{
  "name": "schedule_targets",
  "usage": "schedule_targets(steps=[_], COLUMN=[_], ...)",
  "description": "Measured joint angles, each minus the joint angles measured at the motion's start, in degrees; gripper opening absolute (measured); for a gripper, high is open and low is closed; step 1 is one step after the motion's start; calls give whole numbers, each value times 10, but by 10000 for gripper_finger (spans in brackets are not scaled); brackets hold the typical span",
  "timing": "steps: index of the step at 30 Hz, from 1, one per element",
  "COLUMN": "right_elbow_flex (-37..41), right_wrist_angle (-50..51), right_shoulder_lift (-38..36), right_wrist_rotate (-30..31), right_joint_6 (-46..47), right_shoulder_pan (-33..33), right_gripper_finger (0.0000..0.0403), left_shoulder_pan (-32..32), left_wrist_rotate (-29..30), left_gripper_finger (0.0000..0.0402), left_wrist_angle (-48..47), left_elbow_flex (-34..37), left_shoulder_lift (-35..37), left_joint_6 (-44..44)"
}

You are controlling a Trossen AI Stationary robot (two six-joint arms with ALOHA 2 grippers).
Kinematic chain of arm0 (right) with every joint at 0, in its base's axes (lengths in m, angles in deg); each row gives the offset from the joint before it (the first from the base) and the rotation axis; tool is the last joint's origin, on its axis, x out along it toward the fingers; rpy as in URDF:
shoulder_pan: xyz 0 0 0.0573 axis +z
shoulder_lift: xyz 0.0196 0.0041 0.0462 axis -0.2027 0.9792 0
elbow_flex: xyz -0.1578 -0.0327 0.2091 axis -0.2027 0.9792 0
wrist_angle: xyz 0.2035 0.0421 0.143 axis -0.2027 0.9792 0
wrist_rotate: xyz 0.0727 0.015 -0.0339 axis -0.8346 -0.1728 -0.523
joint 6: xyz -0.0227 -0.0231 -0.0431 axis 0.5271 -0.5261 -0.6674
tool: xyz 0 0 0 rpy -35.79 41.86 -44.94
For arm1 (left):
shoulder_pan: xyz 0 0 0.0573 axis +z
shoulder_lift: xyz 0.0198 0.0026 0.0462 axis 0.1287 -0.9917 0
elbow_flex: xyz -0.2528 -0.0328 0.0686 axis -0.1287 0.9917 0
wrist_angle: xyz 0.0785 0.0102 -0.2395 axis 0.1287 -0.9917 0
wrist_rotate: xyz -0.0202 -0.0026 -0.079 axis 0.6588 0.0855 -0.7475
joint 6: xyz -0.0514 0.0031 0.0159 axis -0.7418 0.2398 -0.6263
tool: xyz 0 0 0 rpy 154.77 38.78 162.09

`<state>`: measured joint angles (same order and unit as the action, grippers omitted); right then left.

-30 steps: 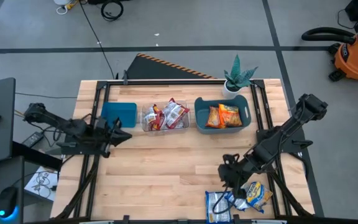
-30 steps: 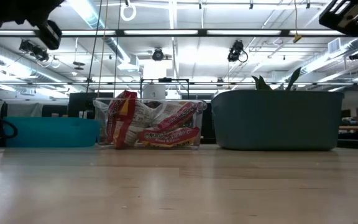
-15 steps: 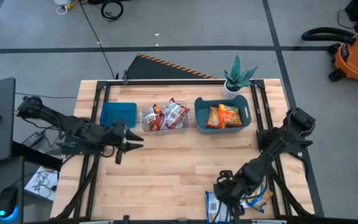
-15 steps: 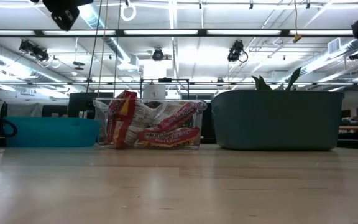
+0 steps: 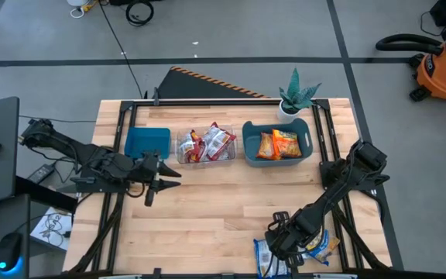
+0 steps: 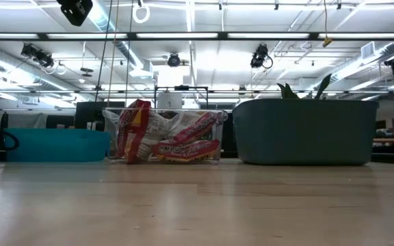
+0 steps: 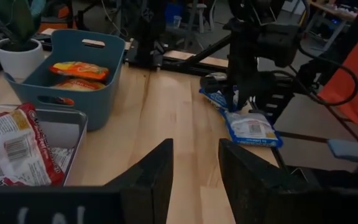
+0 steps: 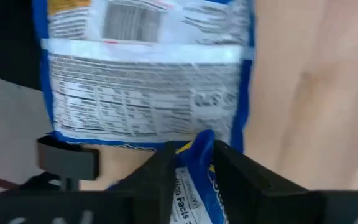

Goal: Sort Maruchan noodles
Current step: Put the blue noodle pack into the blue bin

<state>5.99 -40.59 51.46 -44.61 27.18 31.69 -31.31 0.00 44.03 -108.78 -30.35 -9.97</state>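
Lighting: bright, even, from ceiling strip lights (image 6: 183,35); soft shadows. Right wrist view blurred; pale wooden table (image 6: 197,205) foreground soft.

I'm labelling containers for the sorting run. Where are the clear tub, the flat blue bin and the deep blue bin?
clear tub (image 5: 206,158): high view, its near rim.
flat blue bin (image 5: 147,142): high view, its bare floor.
deep blue bin (image 5: 249,145): high view, its left wall.

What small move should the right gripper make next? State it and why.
Probably finish closing, then lift. The right gripper appears to be closing on a blue packet at the table's near edge, above another blue packet. Raising it clear should let the arm carry it toward the empty blue bin.
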Motion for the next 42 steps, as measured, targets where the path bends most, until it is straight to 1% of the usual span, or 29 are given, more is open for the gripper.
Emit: schedule_targets(steps=[4, 8, 10, 16, 20, 22, 26, 29, 31, 33, 36, 42], right_elbow_flex=[0, 0, 0, 0, 0, 0, 0, 0, 0, 0, 0, 0], right_wrist_angle=[14, 44, 60, 90, 116, 125, 121, 100, 79, 54, 18, -65], right_shoulder_lift=[-3, -3, -5, -16, -41, -58, -88, -106, -114, -119, -130, -150], right_wrist_rotate=[12, 27, 35, 63, 110, 141, 198, 246, 264, 274, 287, 405], right_joint_6=[-20, -24, -25, -40, -55, -65, -97, -125, -154, -185, -220, -248], right_shoulder_pan=[-1, -7, -13, -33, -51, -64, -94, -115, -128, -141, -159, -176], right_gripper_finger=[74, 22, 8, 11, 6, 7, 8, 7, 7, 7, 7, 7], left_shoulder_pan=[-2, -2, -2, -2, 0, 6, 14, 13, 13, 12, 16, 27], left_wrist_rotate=[-2, -2, -2, -2, -1, 8, 15, 15, 16, 17, 17, 18], left_gripper_finger=[134, 134, 134, 134, 134, 134, 134, 135, 139, 148, 174, 244], left_wrist_angle=[0, 3, 8, 15, 18, 19, 22, 54, 95, 121, 151, 177], left_elbow_flex=[0, 0, 0, 0, 0, 0, 0, 0, 0, 0, 0, 0], left_shoulder_lift=[0, 0, 0, 0, 0, -4, -32, -69, -98, -125, -159, -222], left_joint_6=[-2, -2, -2, -2, -2, -1, -1, 17, 39, 56, 54, 19])
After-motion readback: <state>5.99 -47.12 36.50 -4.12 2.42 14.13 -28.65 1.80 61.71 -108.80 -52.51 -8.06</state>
